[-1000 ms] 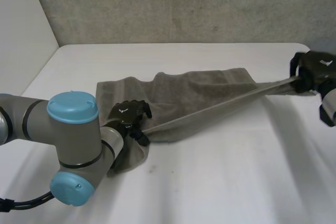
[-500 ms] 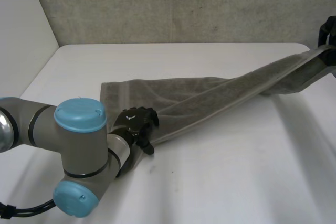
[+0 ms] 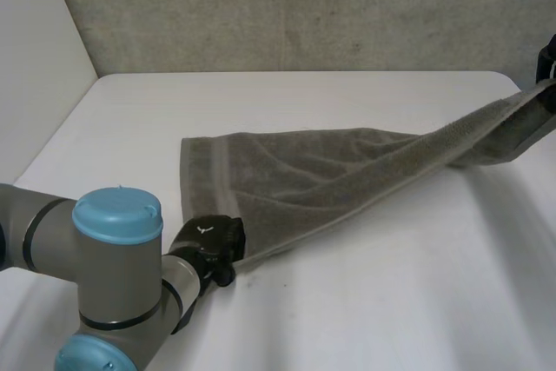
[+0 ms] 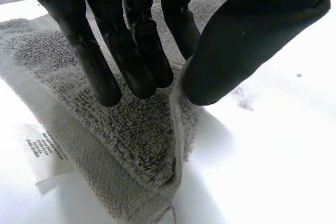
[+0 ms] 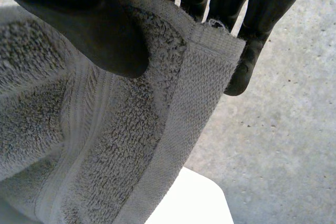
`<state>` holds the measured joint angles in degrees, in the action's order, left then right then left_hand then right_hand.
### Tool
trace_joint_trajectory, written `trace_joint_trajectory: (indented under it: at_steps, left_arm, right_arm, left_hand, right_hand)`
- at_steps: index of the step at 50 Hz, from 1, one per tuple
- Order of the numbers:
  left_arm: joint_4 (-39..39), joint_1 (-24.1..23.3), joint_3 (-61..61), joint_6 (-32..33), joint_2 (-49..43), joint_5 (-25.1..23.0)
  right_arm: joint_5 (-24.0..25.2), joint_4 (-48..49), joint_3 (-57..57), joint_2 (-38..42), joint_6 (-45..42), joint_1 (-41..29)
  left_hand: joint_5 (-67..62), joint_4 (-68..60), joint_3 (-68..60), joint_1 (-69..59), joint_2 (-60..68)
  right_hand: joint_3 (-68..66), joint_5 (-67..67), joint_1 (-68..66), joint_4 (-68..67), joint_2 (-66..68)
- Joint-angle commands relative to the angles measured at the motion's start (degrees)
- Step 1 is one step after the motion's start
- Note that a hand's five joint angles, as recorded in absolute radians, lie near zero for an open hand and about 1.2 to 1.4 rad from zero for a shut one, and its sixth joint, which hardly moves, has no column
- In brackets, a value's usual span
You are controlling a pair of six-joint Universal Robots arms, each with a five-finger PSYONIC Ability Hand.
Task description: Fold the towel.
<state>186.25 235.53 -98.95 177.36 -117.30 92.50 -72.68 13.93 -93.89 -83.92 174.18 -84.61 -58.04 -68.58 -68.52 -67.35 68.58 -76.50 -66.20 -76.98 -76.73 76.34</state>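
Grey terry towel [image 3: 330, 171] stretched across the white counter [image 3: 365, 301], long axis running 8 o'clock to 2 o'clock. Left robot hand [image 3: 208, 237] pinches the low corner at 8 o'clock; right robot hand [image 5: 79, 19] pinches the raised corner at 2 o'clock, thumb against fingers.

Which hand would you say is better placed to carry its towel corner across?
Right: the right hand holds its corner of the towel aloft; the left hand holds its corner at the table.
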Motion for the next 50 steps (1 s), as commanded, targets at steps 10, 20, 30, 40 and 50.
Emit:
trace_joint_trajectory:
  at_steps: [10,20,30,40,50]
  left_arm:
    - [-8.3,9.1,-1.6,16.2,21.6,3.1]
    - [-15.0,11.4,-1.9,24.6,35.5,2.9]
    - [-21.5,11.2,-4.2,24.9,39.8,2.9]
    - [-13.8,11.9,-4.2,25.0,30.5,-1.0]
    - [-1.8,11.2,6.9,25.0,9.1,-1.7]
  right_arm:
    - [1.1,-13.9,3.1,-2.2,-11.9,-0.3]
    - [1.2,-25.4,3.4,-7.5,-24.3,0.2]
    - [5.4,-38.8,0.7,-9.8,-35.7,0.8]
    - [5.3,-35.1,0.0,-4.0,-39.4,1.2]
    - [-1.5,-19.8,6.2,14.3,-39.3,-3.2]
  left_hand:
    - [-12.0,-11.4,-11.5,-12.6,11.4]
    - [-12.0,-11.4,-11.5,-12.6,11.4]
    - [-12.0,-11.4,-11.5,-12.6,11.4]
    - [-12.0,-11.4,-11.5,-12.6,11.4]
    - [-12.0,-11.4,-11.5,-12.6,11.4]
  right_hand:
    - [-3.5,-3.8,-3.0,-3.3,3.7]
    - [-3.5,-3.8,-3.0,-3.3,3.7]
    - [-3.5,-3.8,-3.0,-3.3,3.7]
    - [-3.5,-3.8,-3.0,-3.3,3.7]
    - [-3.5,-3.8,-3.0,-3.3,3.7]
